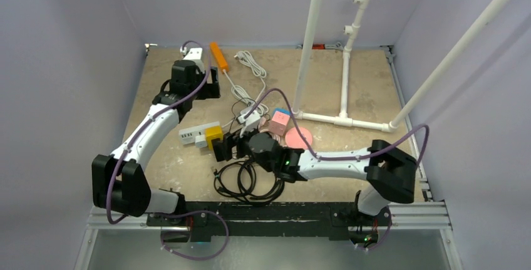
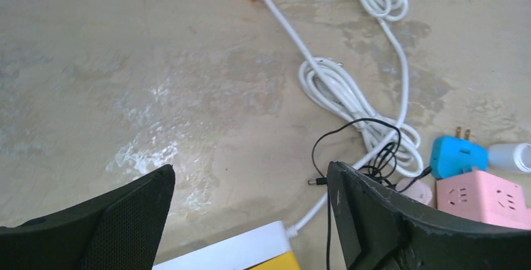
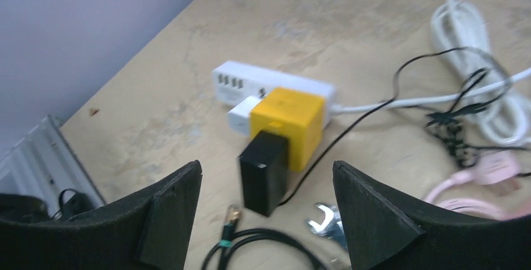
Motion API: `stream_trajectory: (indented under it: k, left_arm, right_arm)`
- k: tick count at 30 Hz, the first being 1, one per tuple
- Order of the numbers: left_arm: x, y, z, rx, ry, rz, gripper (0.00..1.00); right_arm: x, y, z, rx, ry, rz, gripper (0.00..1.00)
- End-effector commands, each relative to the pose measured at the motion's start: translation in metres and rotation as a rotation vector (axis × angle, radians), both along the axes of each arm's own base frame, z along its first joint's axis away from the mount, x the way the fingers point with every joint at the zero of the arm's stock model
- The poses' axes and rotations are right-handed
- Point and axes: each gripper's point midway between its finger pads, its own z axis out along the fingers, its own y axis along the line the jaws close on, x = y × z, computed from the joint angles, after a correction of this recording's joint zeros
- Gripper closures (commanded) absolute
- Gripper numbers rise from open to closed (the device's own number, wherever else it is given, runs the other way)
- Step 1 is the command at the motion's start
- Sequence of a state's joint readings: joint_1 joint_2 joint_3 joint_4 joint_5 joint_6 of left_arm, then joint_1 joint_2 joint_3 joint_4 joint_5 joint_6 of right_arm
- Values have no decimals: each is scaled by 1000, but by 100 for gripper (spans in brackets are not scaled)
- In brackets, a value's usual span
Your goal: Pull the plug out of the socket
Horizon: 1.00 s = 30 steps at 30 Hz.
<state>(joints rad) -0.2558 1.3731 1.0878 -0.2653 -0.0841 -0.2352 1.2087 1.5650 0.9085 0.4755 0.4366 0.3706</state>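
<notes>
Where the black cable coil lies at the near edge of the surface, the R pincer hangs just beyond it, jaws spread, pinching nothing. The black plug is in front of it, seated against the yellow cube socket, mid-left. The socket touches the white power strip. Farther left, the L pincer is also spread and empty. An orange strip lies at the far edge.

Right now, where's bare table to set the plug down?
Bare: far right behind the white pipe frame; near left between the white power strip and black cable coil. Crowded: centre, with white cord, pink socket cube.
</notes>
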Motion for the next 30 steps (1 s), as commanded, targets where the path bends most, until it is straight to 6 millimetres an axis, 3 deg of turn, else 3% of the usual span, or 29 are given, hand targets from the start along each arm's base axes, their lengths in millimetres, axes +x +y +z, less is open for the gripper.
stream_trajectory:
  k: [1,5,10,15,22,25,30]
  left_arm:
    - [-9,13,7,-29,-15,42,10]
    - [-10,21,11,-2,-19,73,10]
    - [-14,19,13,-20,-29,65,10]
    - [-14,16,17,-33,-34,52,10]
    - [-16,15,20,-39,-42,45,10]
    - [-16,17,21,-34,-48,55,10]
    - [-17,21,25,-22,-59,69,10]
  right_arm:
    - [-16,25,-12,27,96,-50,22]
    - [-25,50,-47,-49,160,-69,28]
    - [-22,59,-75,-152,174,-142,31]
    - [-14,51,-93,-213,183,-236,32]
    - [-12,66,-102,-236,163,-202,34]
    - [0,66,-105,-285,112,-242,45]
    - [24,51,-97,-328,65,-266,76]
